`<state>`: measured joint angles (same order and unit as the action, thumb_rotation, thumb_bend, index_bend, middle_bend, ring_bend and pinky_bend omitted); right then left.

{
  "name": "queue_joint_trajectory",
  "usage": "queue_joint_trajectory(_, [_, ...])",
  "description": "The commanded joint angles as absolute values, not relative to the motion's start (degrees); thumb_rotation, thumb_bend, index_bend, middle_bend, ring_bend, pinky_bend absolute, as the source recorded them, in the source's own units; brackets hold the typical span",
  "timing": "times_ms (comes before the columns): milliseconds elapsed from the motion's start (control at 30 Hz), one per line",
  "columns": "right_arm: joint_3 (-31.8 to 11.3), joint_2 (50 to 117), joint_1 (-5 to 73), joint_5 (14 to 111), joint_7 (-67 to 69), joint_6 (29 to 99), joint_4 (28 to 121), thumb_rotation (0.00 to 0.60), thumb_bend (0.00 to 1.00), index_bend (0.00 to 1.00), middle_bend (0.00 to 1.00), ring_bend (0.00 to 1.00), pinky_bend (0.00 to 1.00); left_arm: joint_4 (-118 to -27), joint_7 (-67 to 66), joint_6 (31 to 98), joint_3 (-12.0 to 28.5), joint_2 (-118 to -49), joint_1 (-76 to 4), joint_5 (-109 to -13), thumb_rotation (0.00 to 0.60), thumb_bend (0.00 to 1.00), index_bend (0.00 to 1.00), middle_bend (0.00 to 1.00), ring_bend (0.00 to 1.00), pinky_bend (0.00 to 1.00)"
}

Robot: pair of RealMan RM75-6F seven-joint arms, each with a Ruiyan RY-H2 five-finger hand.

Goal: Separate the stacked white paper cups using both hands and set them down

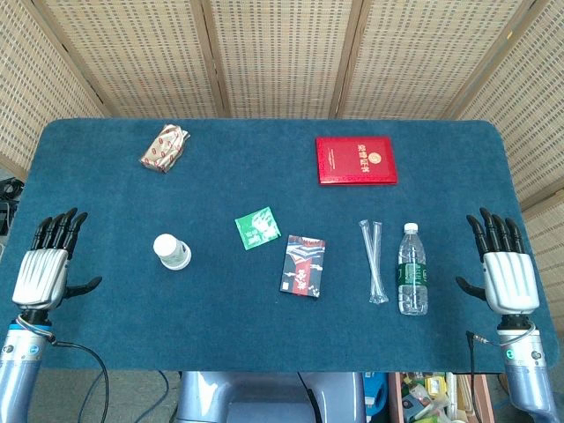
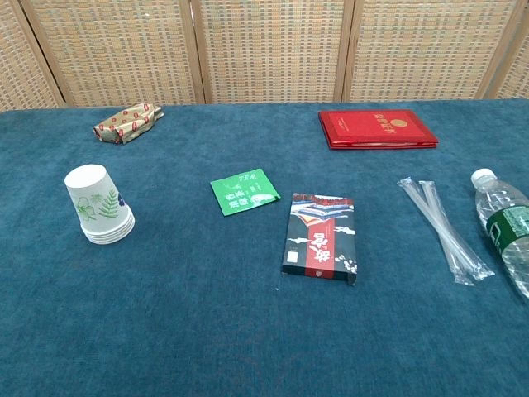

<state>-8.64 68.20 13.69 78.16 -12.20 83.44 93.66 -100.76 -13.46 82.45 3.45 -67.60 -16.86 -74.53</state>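
Observation:
The stacked white paper cups (image 1: 172, 251) (image 2: 100, 205) stand upside down on the blue table, left of centre, with a green leaf print on the side. My left hand (image 1: 46, 264) hovers at the table's left edge, fingers spread and empty, well left of the cups. At the right edge my right hand (image 1: 505, 264) is likewise flat and empty, far from the cups. Neither hand appears in the chest view.
A green tea sachet (image 1: 257, 228), a dark printed box (image 1: 303, 264), wrapped straws (image 1: 374, 261) and a water bottle (image 1: 411, 269) lie across the middle and right. A red booklet (image 1: 356, 160) and a snack wrapper (image 1: 164, 147) sit toward the back.

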Motion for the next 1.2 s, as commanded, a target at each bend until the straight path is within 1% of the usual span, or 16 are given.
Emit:
queue_joint_trajectory(33, [-8.6,68.1,13.5,78.3,-12.1,83.5,93.8,0.600,0.00,0.00,0.00,0.00,0.00,-101.0,-13.4,82.3,3.5,-67.4,-16.6,-74.8,0.600,0.16,0.00,0.00,0.00,0.00])
queue_joint_trajectory(200, [-8.6,67.9,13.4,78.7,-11.6,83.6,94.1,0.600,0.00,0.00,0.00,0.00,0.00,-100.9,-13.4,82.0,3.6,-67.2,-16.4,-75.2,0.600,0.16,0.00,0.00,0.00,0.00])
queue_joint_trajectory(300, [-8.6,67.7,13.3,79.0,-11.2,83.4,94.1,0.600,0.00,0.00,0.00,0.00,0.00,-100.4,-13.3,80.6,3.6,-67.3,-16.9,-75.6,0.600,0.16,0.00,0.00,0.00,0.00])
queue_joint_trajectory(367, [-8.7,67.5,13.2,79.0,-10.7,83.5,94.2,0.600,0.00,0.00,0.00,0.00,0.00,-99.6,-13.5,78.8,3.6,-67.3,-18.2,-76.6,0.600,0.16,0.00,0.00,0.00,0.04])
queue_joint_trajectory(433, [-8.9,67.3,13.1,78.9,-10.1,83.6,94.3,0.600,0.00,0.00,0.00,0.00,0.00,-98.1,-14.6,76.1,4.0,-67.5,-20.4,-78.0,0.600,0.16,0.00,0.00,0.00,0.13])
queue_joint_trajectory(467, [-9.0,67.2,13.1,78.9,-9.9,83.6,94.3,0.600,0.00,0.00,0.00,0.00,0.00,-96.9,-15.1,73.6,4.1,-67.7,-22.2,-78.9,0.600,0.16,0.00,0.00,0.02,0.16])
queue_joint_trajectory(533, [-9.2,67.1,13.2,78.8,-9.6,83.3,94.3,0.600,0.00,0.00,0.00,0.00,0.00,-94.9,-16.0,69.9,4.6,-68.0,-25.0,-79.8,0.600,0.16,0.00,0.04,0.10,0.24])
queue_joint_trajectory(600, [-9.3,67.1,13.3,78.4,-9.5,83.0,94.1,0.600,0.00,0.00,0.00,0.00,0.00,-93.0,-16.8,67.2,4.9,-68.6,-27.2,-80.6,0.600,0.16,0.01,0.09,0.15,0.27])
queue_joint_trajectory(700, [-9.6,67.0,13.4,77.5,-9.0,82.2,93.7,0.600,0.00,0.00,0.00,0.00,0.00,-89.5,-17.6,62.8,5.2,-70.2,-30.4,-81.3,0.600,0.16,0.06,0.14,0.20,0.31])
queue_joint_trajectory(833, [-10.1,66.9,13.5,76.5,-8.3,81.4,93.3,0.600,0.00,0.00,0.00,0.00,0.00,-85.2,-18.1,58.4,5.1,-72.8,-33.3,-81.1,0.600,0.17,0.11,0.16,0.22,0.33])
queue_joint_trajectory(1000, [-10.3,66.8,13.6,76.0,-7.8,80.8,92.9,0.600,0.00,0.00,0.00,0.00,0.00,-81.7,-17.2,55.9,5.0,-75.4,-34.8,-80.6,0.600,0.17,0.17,0.19,0.25,0.35])
queue_joint_trajectory(1200, [-10.6,66.6,13.7,75.5,-7.2,80.4,92.7,0.600,0.00,0.00,0.00,0.00,0.00,-79.1,-16.9,55.0,4.4,-77.2,-35.5,-80.8,0.600,0.17,0.24,0.25,0.29,0.36])
